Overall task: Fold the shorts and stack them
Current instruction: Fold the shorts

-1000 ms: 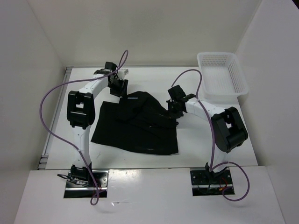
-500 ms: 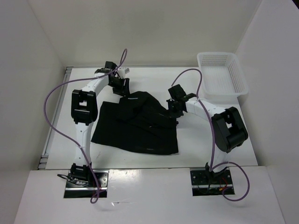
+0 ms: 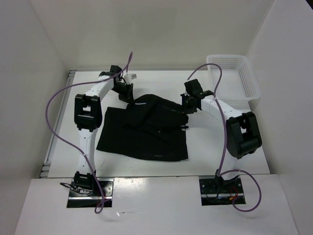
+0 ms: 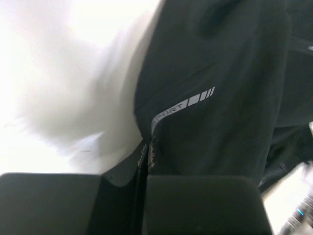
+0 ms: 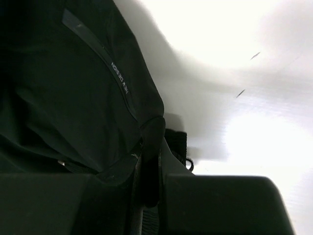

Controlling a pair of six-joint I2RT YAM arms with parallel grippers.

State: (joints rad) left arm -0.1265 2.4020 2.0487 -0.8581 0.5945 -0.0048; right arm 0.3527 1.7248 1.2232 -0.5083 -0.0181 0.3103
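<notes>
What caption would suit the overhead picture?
The left gripper and right gripper each pinch a far edge of the black shorts.

Black shorts (image 3: 146,132) with white striped lettering (image 4: 183,104); white mesh basket (image 3: 239,98).

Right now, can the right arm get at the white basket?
Probably yes: the basket sits close to the right gripper, with nothing standing between them. But that gripper is shut on the shorts, so it would drag them along unless it lets go first.

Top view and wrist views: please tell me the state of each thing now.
shorts: mostly flat, far part bunched and folded over
left gripper: shut on the shorts' far edge
right gripper: shut on the shorts' far edge
basket: upright, far right, apart from the shorts
</notes>
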